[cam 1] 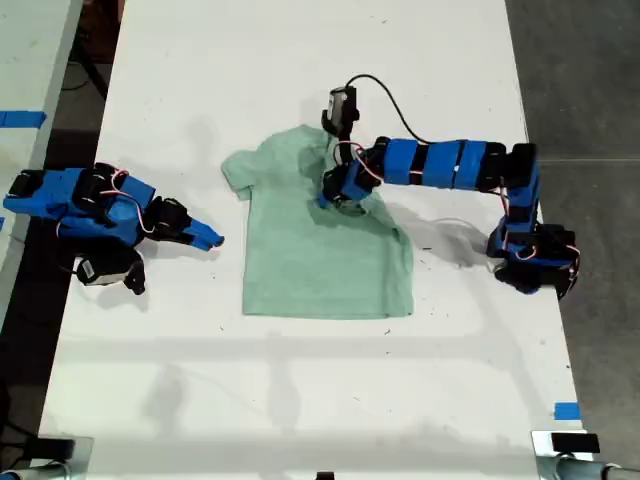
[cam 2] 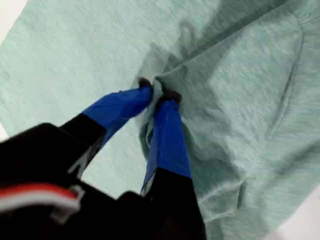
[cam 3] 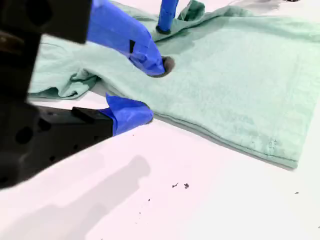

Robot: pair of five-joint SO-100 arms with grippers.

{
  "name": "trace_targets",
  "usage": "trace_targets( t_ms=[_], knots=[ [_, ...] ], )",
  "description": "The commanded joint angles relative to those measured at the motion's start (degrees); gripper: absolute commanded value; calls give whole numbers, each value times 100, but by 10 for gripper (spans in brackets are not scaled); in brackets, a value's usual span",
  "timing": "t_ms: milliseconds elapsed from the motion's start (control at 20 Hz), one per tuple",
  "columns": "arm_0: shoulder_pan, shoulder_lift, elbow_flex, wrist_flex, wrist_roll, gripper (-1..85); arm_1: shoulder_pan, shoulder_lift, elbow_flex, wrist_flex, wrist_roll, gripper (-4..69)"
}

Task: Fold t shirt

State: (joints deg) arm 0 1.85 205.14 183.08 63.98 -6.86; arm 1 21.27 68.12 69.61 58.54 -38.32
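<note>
Pinching a fold of the t shirt [cam 2: 240,90], my first gripper [cam 2: 156,95] seemed clamped, arm stretched from the exterior view's right, my second gripper [cam 3: 150,90] gaped beside the cloth.

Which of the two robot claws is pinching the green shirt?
My first gripper, reaching from the exterior view's right, pinches the t shirt. My second gripper sits open, beside it.

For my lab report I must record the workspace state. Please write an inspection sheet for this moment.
Surface: white table, small dark specks.
Job's things: t shirt lying flat, one sleeve side bunched.
Clutter: nothing seen.
Grippers: my first gripper pinches a fabric fold; my second gripper open, at the shirt's edge.
Cables: black cable loops over the table.
Surroundings: blue tape near table edge; dark floor.
</note>
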Motion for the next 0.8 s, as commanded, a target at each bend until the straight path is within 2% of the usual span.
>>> trace_targets(
  t_ms=[0,200,300,400,550,650,750],
  knots=[
    [-35,35,44,-88,26,119,-88,220,-448,211,-79,307],
    [-35,35,44,-88,26,119,97,1248,-343,598,26,292],
    [-35,35,44,-88,26,119,466,2109,-281,1230,123,281],
    [-35,35,44,-88,26,119,949,3155,62,2127,369,238],
    [-35,35,44,-88,26,119,1336,5432,1696,2944,729,188],
    [-35,35,44,-88,26,119,1116,7559,3876,2821,1397,150],
    [-35,35,44,-88,26,119,343,9712,6539,2092,2171,121]
  ],
)
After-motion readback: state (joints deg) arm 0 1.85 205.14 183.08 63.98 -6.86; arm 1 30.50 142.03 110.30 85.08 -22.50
